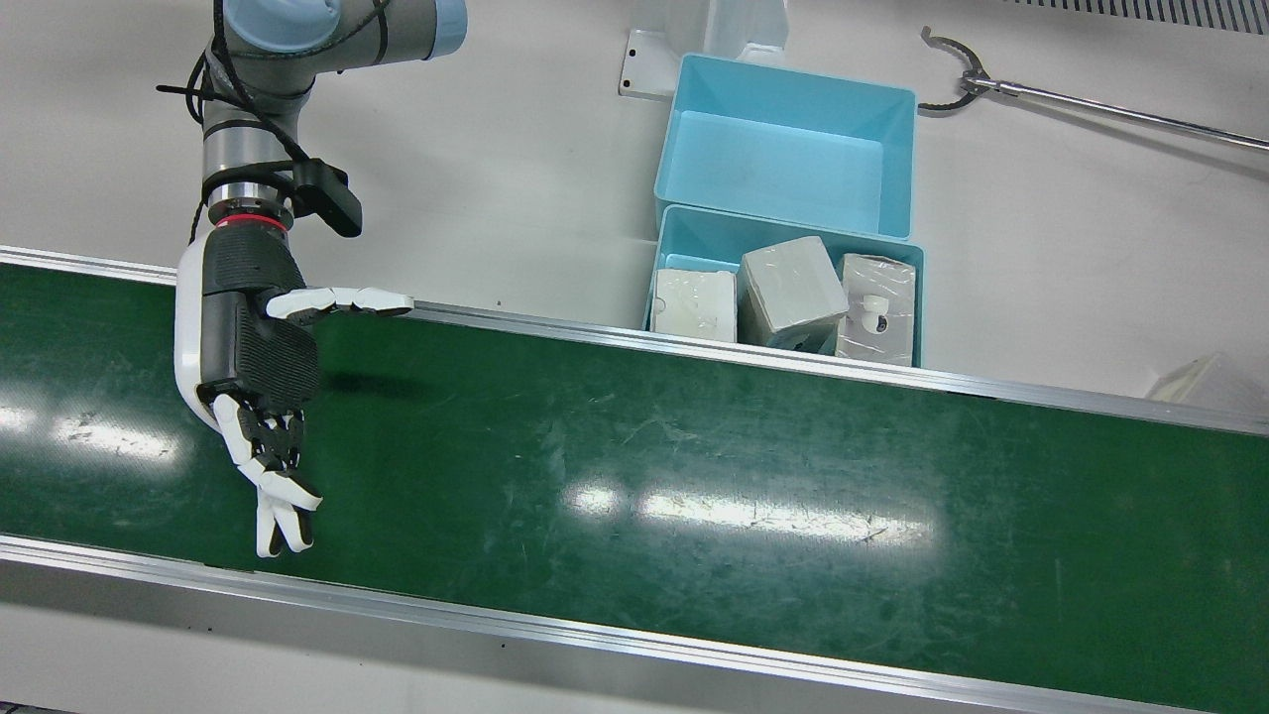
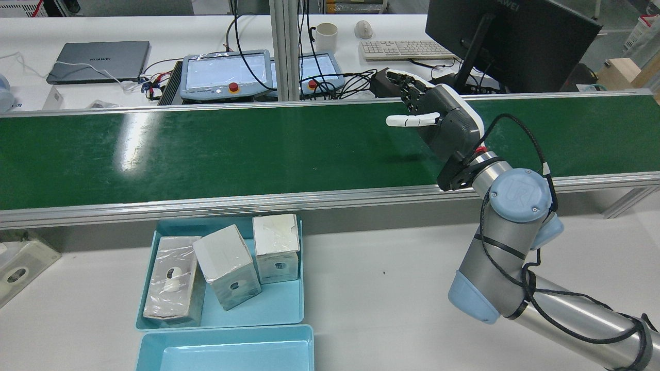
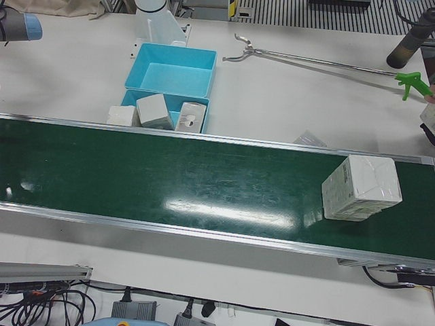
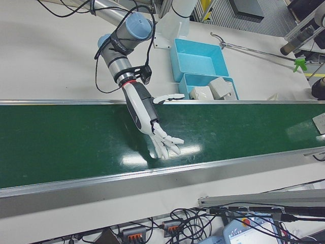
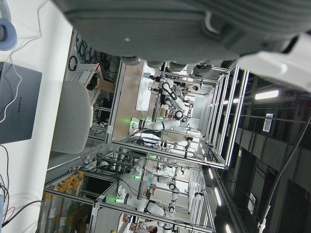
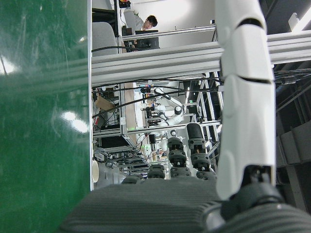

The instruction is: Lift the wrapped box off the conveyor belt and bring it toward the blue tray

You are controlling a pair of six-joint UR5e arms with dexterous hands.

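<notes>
The right hand (image 1: 260, 357) hung over the green conveyor belt (image 1: 694, 466) with its fingers (image 1: 283, 511) spread and extended toward the belt's far rail and its thumb (image 1: 342, 300) stuck out sideways, released and grasping nothing; whether it brushed the belt could not be told. The left hand showed only as a grey edge in its own camera, so its state could not be told. The belt ran the width of the station between aluminium rails, scuffed and glossy with lamp reflections. Beyond the belt from the arm stood a desk with a laptop (image 2: 98, 59), two teach pendants (image 2: 227, 74), a keyboard (image 2: 402, 50) and a monitor (image 2: 510, 41). Well away from the hand along the belt, toward the robot's left, the wrapped box (image 3: 360, 188) sat on the green surface, a whitish block in clear film, shown in the left-front view and partly at the right edge of the right-front view. Between the two, on the white table just beside the belt's near rail, stood the blue tray (image 1: 674, 233) holding three wrapped boxes, with an empty blue tray (image 1: 783, 149) touching it behind. A long reach-grabber tool (image 1: 1091, 104) lay on the table past the trays.
</notes>
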